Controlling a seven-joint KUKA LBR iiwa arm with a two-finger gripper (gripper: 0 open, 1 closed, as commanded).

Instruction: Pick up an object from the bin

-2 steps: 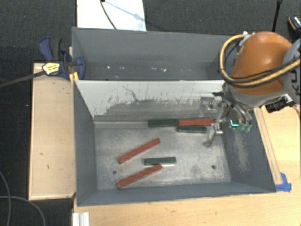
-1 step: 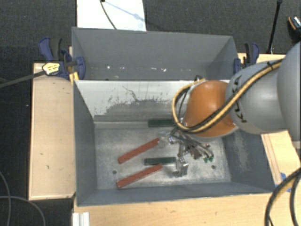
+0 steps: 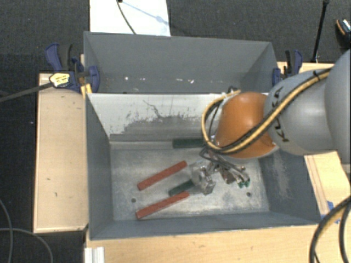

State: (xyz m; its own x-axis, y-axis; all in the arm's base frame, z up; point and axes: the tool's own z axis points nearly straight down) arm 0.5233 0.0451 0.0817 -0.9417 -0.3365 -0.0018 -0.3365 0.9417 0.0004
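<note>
Gripper (image 3: 203, 183) low over bin (image 3: 98, 169) floor, just toward 3 o'clock of floor centre; how wide pincer stands cannot be told. Nearest thing: short dark green stick (image 3: 180, 189), slim, straight, lying flat at gripper's 8 o'clock, near end just beside gripper, contact unclear. Upper red-brown stick (image 3: 162, 175) at gripper's 9 o'clock: long, flat, slanted. Lower red-brown stick (image 3: 163, 204) at 7 o'clock: same look, same slant. Dark green bar (image 3: 187, 143) at 11 o'clock, along foot of back wall. Orange cover (image 3: 244, 126) at gripper's 1 o'clock.
</note>
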